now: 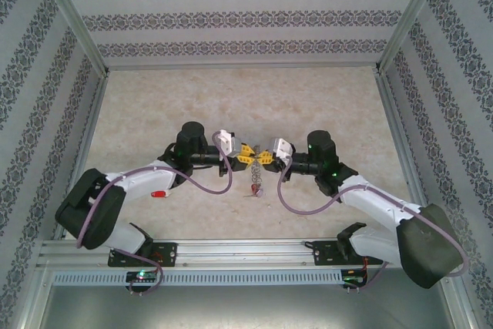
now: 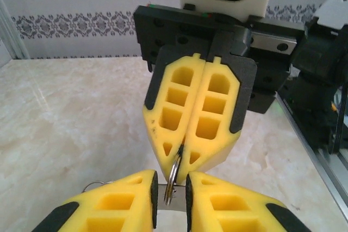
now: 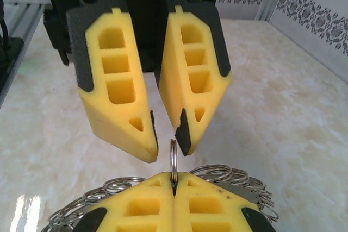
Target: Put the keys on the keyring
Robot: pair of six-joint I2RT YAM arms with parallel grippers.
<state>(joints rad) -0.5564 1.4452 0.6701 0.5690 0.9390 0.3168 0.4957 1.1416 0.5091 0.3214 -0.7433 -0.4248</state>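
Pinching the thin upright loop of a silvery metal keyring (image 3: 173, 158) in the seam between its yellow foam fingers, the right pincer (image 3: 173, 182) is pressed together. The loop stands edge-on out of the closed tips toward 12 o'clock in the right wrist view. A fringe of small grey metal pieces (image 3: 228, 176) fans out behind the fingers from 9 o'clock round to 3 o'clock.

Facing it tip to tip, the left pincer (image 3: 167, 146) is slightly spread. The top of the loop rises into the gap between its black-capped tips, and I cannot tell whether it touches either one. In the left wrist view the same loop (image 2: 173, 175) stands between the left pincer's own fingers (image 2: 136, 188), with bare space on both sides. It runs up toward 12 o'clock into the shut tips of the right pincer (image 2: 182, 153).

From above, the left pincer (image 1: 246, 157) points to 3 o'clock and the right pincer (image 1: 266, 158) to 9 o'clock, meeting over the middle of the pale marbled bench (image 1: 323, 105). The fringed part of the keyring (image 1: 256, 184) shows just at 6 o'clock from that meeting point. One small key with a bright red plastic head (image 1: 160, 193) lies on the bench well apart at 8 o'clock, close beside the left arm's white link.
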